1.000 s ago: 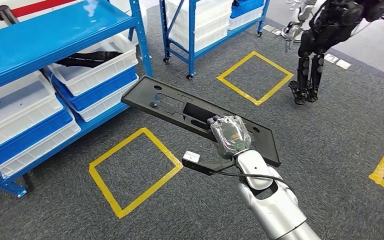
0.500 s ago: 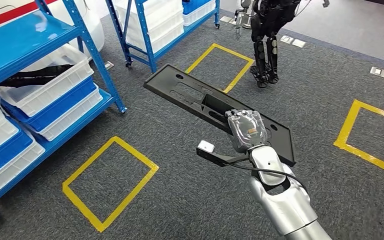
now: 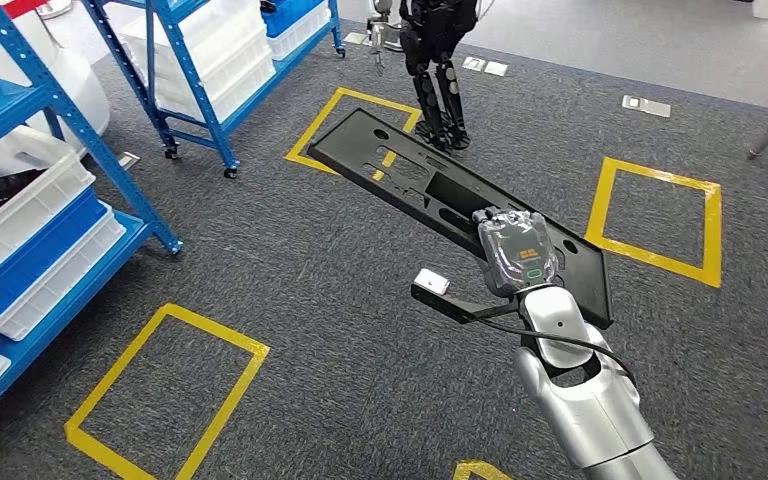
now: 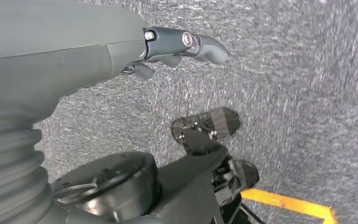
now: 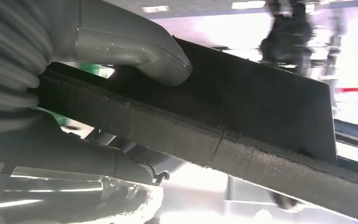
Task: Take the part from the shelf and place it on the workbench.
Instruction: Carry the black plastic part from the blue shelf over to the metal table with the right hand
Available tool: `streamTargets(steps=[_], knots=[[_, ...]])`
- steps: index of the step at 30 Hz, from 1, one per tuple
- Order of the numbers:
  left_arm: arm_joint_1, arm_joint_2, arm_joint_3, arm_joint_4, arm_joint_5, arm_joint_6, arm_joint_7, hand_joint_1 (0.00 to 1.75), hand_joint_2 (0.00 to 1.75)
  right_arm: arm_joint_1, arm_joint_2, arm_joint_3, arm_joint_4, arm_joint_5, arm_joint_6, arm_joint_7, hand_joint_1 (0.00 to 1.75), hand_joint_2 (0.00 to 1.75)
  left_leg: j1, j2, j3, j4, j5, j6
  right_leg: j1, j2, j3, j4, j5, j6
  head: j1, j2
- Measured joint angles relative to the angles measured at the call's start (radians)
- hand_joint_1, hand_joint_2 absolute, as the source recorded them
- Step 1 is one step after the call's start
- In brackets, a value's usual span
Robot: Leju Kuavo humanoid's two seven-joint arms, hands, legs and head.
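With the right hand gripping the long black plastic panel near one end, carrying it level away from the blue shelf seems wise, the left hand hanging open, holding nothing.

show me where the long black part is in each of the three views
Head view: the long black part runs across the middle, from the yellow floor square down to the right hand gripping it near one end.
Right wrist view: the part crosses the picture as a dark slab, under the thumb.
Left wrist view: not in it.
Shared landmark: the right hand.
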Motion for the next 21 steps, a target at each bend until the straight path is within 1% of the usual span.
streamTargets(steps=[1, 2, 3, 4, 5, 6, 7, 8, 9, 10, 11, 12, 13, 14, 15, 16, 17, 18, 19, 20, 21], knots=[[0.000, 0.000, 0.000, 0.000, 0.000, 0.002, 0.003, 0.00, 1.75, 0.002, -0.002, -0.005, 0.000, 0.000, 0.000, 0.000, 1.69, 1.75, 0.008, 0.015, -0.001, 0.010, -0.007, -0.016, -0.012, -0.012, 0.028, -0.050, 0.022, 0.020, 0.000, 0.000], [0.000, 0.000, 0.000, 0.000, -0.001, 0.003, 0.006, 0.00, 1.75, 0.002, -0.005, -0.009, 0.000, 0.000, 0.000, 0.000, 1.69, 1.75, 0.017, 0.028, -0.004, 0.026, -0.018, -0.034, -0.022, -0.034, 0.066, -0.118, 0.042, 0.039, 0.001, 0.000], [-0.001, 0.003, 0.000, 0.000, -0.001, 0.004, 0.007, 0.00, 1.75, 0.001, -0.006, -0.012, -0.001, 0.001, 0.000, 0.000, 1.69, 1.75, 0.021, 0.039, -0.011, 0.045, -0.031, -0.053, -0.025, -0.052, 0.097, -0.171, 0.056, 0.051, 0.002, 0.000], [-0.001, 0.006, 0.000, -0.001, -0.002, 0.004, 0.006, 0.00, 1.75, 0.001, -0.007, -0.017, -0.002, 0.001, 0.000, 0.001, 1.69, 1.75, 0.023, 0.049, -0.018, 0.064, -0.043, -0.068, -0.027, -0.062, 0.116, -0.203, 0.062, 0.048, 0.002, 0.000], [-0.001, 0.007, 0.000, -0.001, -0.004, 0.004, 0.005, 0.00, 1.75, 0.002, -0.009, -0.021, -0.004, 0.002, 0.000, 0.002, 1.69, 1.75, 0.024, 0.057, -0.023, 0.078, -0.052, -0.079, -0.023, -0.065, 0.120, -0.209, 0.059, 0.037, 0.000, 0.000], [-0.002, 0.007, 0.000, -0.001, -0.008, 0.003, 0.003, 0.00, 1.75, 0.004, -0.012, -0.026, -0.006, 0.003, 0.000, 0.004, 1.69, 1.75, 0.024, 0.063, -0.026, 0.086, -0.056, -0.086, -0.019, -0.054, 0.115, -0.201, 0.057, 0.021, -0.002, 0.000], [-0.002, 0.004, -0.001, -0.001, -0.014, 0.002, 0.002, 0.00, 1.75, 0.008, -0.015, -0.031, -0.010, 0.004, 0.000, 0.009, 1.69, 1.75, 0.028, 0.068, -0.025, 0.091, -0.058, -0.089, -0.018, -0.041, 0.110, -0.197, 0.056, 0.006, -0.004, 0.000], [-0.002, 0.001, -0.002, -0.001, -0.021, 0.000, 0.002, 0.00, 1.75, 0.016, -0.018, -0.037, -0.016, 0.008, 0.000, 0.015, 1.69, 1.75, 0.033, 0.059, -0.026, 0.098, -0.066, -0.092, -0.016, -0.032, 0.107, -0.195, 0.057, -0.003, -0.006, 0.000], [-0.003, -0.001, -0.004, -0.001, -0.030, -0.003, 0.002, 0.00, 1.75, 0.027, -0.022, -0.043, -0.025, 0.013, 0.000, 0.022, 1.69, 1.75, 0.038, 0.038, -0.032, 0.117, -0.086, -0.093, -0.014, -0.022, 0.106, -0.195, 0.059, -0.010, -0.006, 0.000], [-0.003, -0.003, -0.006, -0.001, -0.038, -0.006, 0.002, 0.00, 1.75, 0.040, -0.024, -0.049, -0.036, 0.019, 0.000, 0.028, 1.69, 1.75, 0.041, 0.010, -0.047, 0.157, -0.117, -0.093, -0.013, -0.013, 0.105, -0.195, 0.061, -0.016, -0.008, 0.000], [-0.004, -0.005, -0.008, 0.000, -0.044, -0.008, 0.002, 0.00, 1.75, 0.054, -0.027, -0.055, -0.047, 0.023, 0.000, 0.033, 1.69, 1.75, 0.042, -0.021, -0.071, 0.215, -0.157, -0.091, -0.010, -0.003, 0.103, -0.195, 0.064, -0.021, -0.011, 0.000], [-0.005, -0.005, -0.011, 0.000, -0.049, -0.009, 0.002, 0.00, 1.75, 0.067, -0.031, -0.060, -0.057, 0.024, 0.000, 0.035, 1.69, 1.75, 0.041, -0.039, -0.101, 0.287, -0.196, -0.087, -0.006, 0.008, 0.099, -0.195, 0.066, -0.025, -0.012, 0.000], [-0.007, -0.006, -0.014, 0.000, -0.050, -0.010, 0.001, 0.00, 1.75, 0.078, -0.035, -0.064, -0.064, 0.021, 0.000, 0.033, 1.69, 1.75, 0.038, -0.047, -0.131, 0.353, -0.223, -0.082, 0.000, 0.020, 0.096, -0.195, 0.069, -0.030, -0.014, 0.000], [-0.010, -0.006, -0.015, 0.000, -0.051, -0.009, 0.000, 0.00, 1.75, 0.085, -0.040, -0.068, -0.068, 0.015, 0.000, 0.028, 1.69, 1.75, 0.035, -0.051, -0.150, 0.392, -0.232, -0.075, 0.005, 0.034, 0.091, -0.195, 0.073, -0.034, -0.015, 0.000], [-0.014, -0.005, -0.016, 0.000, -0.048, -0.008, -0.001, 0.00, 1.75, 0.088, -0.045, -0.072, -0.070, 0.005, 0.000, 0.021, 1.69, 1.75, 0.031, -0.054, -0.154, 0.397, -0.223, -0.065, 0.010, 0.049, 0.088, -0.195, 0.076, -0.039, -0.014, 0.000], [-0.018, -0.004, -0.016, -0.001, -0.045, -0.007, -0.003, 0.00, 1.75, 0.086, -0.049, -0.075, -0.069, -0.006, 0.000, 0.012, 1.69, 1.75, 0.025, -0.062, -0.137, 0.361, -0.196, -0.054, 0.013, 0.064, 0.085, -0.195, 0.080, -0.043, -0.014, 0.000], [-0.022, -0.003, -0.016, -0.001, -0.041, -0.005, -0.005, 0.00, 1.75, 0.078, -0.052, -0.077, -0.068, -0.017, 0.001, 0.002, 1.69, 1.75, 0.017, -0.080, -0.104, 0.297, -0.159, -0.041, 0.013, 0.079, 0.083, -0.195, 0.084, -0.045, -0.014, 0.000], [-0.024, 0.000, -0.016, -0.001, -0.036, -0.002, -0.006, 0.00, 1.75, 0.068, -0.055, -0.078, -0.066, -0.027, 0.003, -0.007, 1.69, 1.75, 0.010, -0.112, -0.070, 0.230, -0.129, -0.027, 0.013, 0.092, 0.081, -0.196, 0.088, -0.045, -0.014, 0.000], [-0.026, 0.003, -0.016, -0.001, -0.031, 0.002, -0.007, 0.00, 1.75, 0.053, -0.056, -0.078, -0.062, -0.037, 0.006, -0.017, 1.69, 1.75, 0.005, -0.141, -0.043, 0.175, -0.108, -0.016, 0.010, 0.105, 0.079, -0.196, 0.093, -0.042, -0.012, 0.000], [-0.027, 0.006, -0.016, -0.002, -0.026, 0.006, -0.007, 0.00, 1.75, 0.036, -0.056, -0.077, -0.054, -0.049, 0.011, -0.027, 1.69, 1.75, 0.000, -0.162, -0.028, 0.142, -0.099, -0.008, 0.006, 0.119, 0.075, -0.197, 0.098, -0.036, -0.014, 0.000], [-0.027, 0.007, -0.015, -0.002, -0.021, 0.011, -0.007, 0.00, 1.75, 0.017, -0.057, -0.075, -0.042, -0.062, 0.015, -0.036, 1.69, 1.75, -0.004, -0.167, -0.025, 0.131, -0.100, -0.002, 0.001, 0.133, 0.072, -0.200, 0.105, -0.028, -0.015, 0.000]])
